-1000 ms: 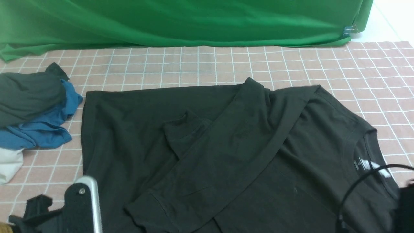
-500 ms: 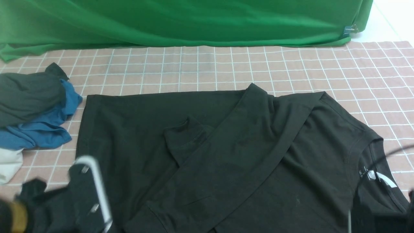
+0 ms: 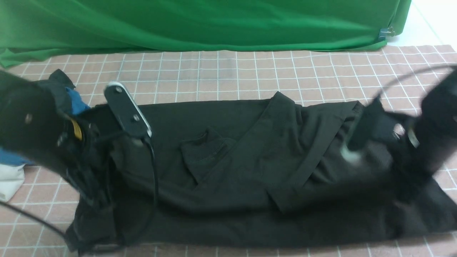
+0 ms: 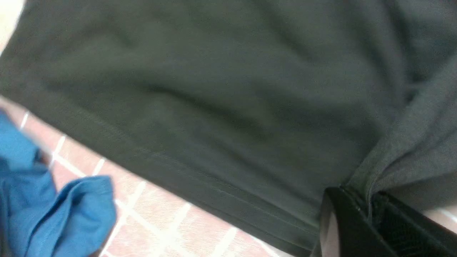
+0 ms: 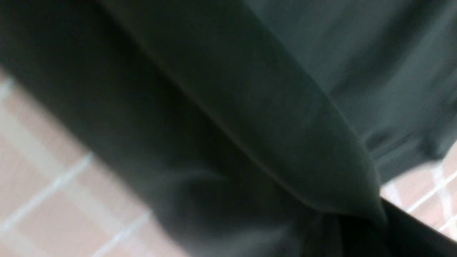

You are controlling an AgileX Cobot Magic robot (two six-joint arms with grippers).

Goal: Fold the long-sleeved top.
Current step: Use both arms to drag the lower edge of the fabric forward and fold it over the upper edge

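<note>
Black long-sleeved top (image 3: 232, 164) pinched at both ends.
The left fingers (image 4: 339, 225) clamp its edge near the blue garment (image 4: 53, 210); the right fingers (image 5: 417, 235) grip a bunched fold; the top's held edge is lifted between them off the counter (image 3: 214, 71).

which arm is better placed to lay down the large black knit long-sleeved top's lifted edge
Probably left: the left gripper grips the black top cleanly beside its hem; the right gripper is blurred.
</note>
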